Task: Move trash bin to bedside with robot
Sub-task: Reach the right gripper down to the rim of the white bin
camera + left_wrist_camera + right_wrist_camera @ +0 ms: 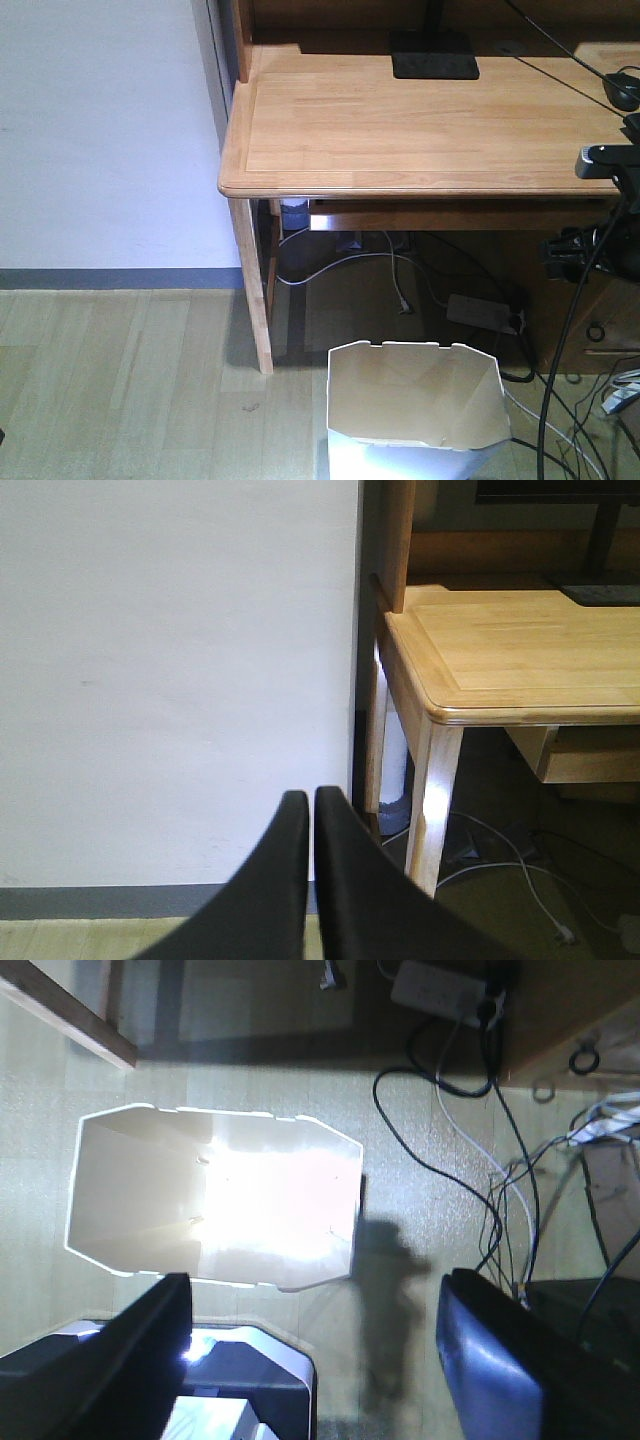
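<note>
Trash bin [415, 405] first: you've got one, white and thin-walled, with an angular rim, small notches and a cream inside. It stands upright on the pale plank floor [120, 380] in front of the wooden desk [400, 130], a little right of the desk's front leg [255, 300] and apart from it.

Your right wrist view looks straight down into the bin, and glare washes out its bottom. The right gripper [315, 1285] is spread wide, with nothing between its two black fingers [490, 1360]. The bin sits ahead of them, untouched.

Now the left gripper [308, 798]: two black fingers pressed together, pinching nothing, facing the plain white wall [170, 680] beside the desk's rounded corner.

On the tabletop you have one flat black monitor stand [433, 55]. Under the desk lies one power strip [485, 312], and several black and white cables [500, 1160] trail loose across the floor. One grey baseboard [100, 279] runs along the foot of the wall.
</note>
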You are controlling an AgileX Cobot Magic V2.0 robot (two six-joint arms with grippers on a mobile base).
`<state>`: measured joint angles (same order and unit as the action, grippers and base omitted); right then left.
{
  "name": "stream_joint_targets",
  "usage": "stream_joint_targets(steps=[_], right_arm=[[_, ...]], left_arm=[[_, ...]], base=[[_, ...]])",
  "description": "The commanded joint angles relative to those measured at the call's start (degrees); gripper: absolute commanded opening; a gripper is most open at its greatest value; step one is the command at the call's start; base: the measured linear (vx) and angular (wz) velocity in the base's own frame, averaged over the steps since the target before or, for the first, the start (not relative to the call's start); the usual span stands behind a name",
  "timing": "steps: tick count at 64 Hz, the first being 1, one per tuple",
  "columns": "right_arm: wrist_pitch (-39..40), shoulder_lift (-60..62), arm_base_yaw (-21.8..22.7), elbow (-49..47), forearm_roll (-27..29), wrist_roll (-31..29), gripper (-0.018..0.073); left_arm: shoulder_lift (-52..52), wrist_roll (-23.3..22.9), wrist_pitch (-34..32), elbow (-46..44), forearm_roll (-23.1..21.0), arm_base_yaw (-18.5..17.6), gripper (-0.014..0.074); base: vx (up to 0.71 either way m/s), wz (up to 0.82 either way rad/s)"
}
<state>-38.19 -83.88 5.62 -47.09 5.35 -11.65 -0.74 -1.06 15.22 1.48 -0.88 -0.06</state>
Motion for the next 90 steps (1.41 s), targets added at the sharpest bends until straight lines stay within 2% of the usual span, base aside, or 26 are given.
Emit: stream_joint_targets(steps=[1, 15, 28, 40, 56, 80, 90], right_arm=[[3.8, -2.6, 2.1, -1.7, 2.9, -4.4, 0.0508], [6.5, -16.6, 4.0, -1.7, 4.3, -9.1, 0.0508], [18.0, -27.6, 4.0, -1.7, 8.5, -10.0, 0.0508], [27.0, -36.6, 3.8, -1.7, 12.9, -15.4, 0.0516], [36.4, -48.0, 3.8, -2.0, 12.9, -17.2, 0.0540], [33.5, -64.5, 3.8, -15.1, 13.0, -18.0, 0.0552], [28.9, -71.0, 3.8, -22.6, 13.0, -17.8, 0.0552]], left_arm=[[-0.8, -0.3, -4.0, 1.1, -0.2, -0.1, -0.0006], [-0.8, -0.3, -4.0, 1.1, -0.2, -0.1, -0.0006], [-0.8, -0.3, -4.0, 1.1, -0.2, -0.1, -0.0006], [-0.8, -0.3, -4.0, 1.1, -0.2, -0.1, -0.0006], [-0.8, -0.3, -4.0, 1.1, -0.2, -0.1, -0.0006], [-0.8, -0.3, -4.0, 1.1, -0.2, -0.1, -0.0006], [-0.8, -0.3, -4.0, 1.1, -0.2, -0.1, -0.0006]], base=[[0.00, 0.00], [0.00, 0.00], [0.00, 0.00], [0.00, 0.00], [0.00, 0.00], [0.00, 0.00], [0.00, 0.00]])
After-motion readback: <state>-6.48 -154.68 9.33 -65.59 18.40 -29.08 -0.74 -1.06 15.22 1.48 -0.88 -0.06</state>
